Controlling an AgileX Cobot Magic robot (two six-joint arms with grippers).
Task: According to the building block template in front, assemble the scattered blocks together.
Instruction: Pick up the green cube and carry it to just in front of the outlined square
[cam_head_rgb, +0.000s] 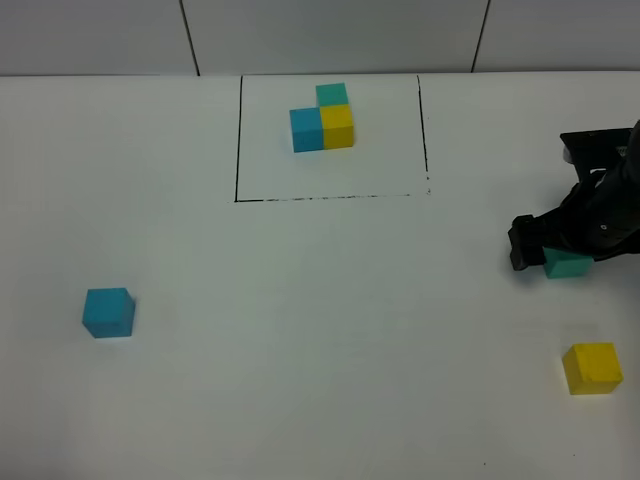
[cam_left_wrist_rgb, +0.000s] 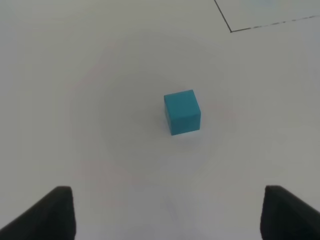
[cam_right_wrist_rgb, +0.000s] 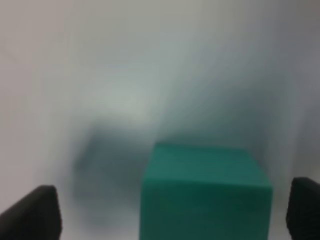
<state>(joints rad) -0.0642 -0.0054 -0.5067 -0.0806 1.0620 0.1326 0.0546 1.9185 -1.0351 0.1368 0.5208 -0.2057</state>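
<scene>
The template, a teal-green, yellow and blue L-cluster, sits inside a black-lined rectangle at the far centre. The sky-blue cube lies at the left; in the left wrist view it rests ahead of my open, empty left gripper. My right gripper is at the right edge, low over the teal-green cube. In the blurred right wrist view that cube sits between the wide-apart fingers of the right gripper, untouched. The yellow cube lies near the front right.
The white table stretches from the rectangle to the front edge. A panelled wall rises behind it. The left arm does not show in the exterior high view.
</scene>
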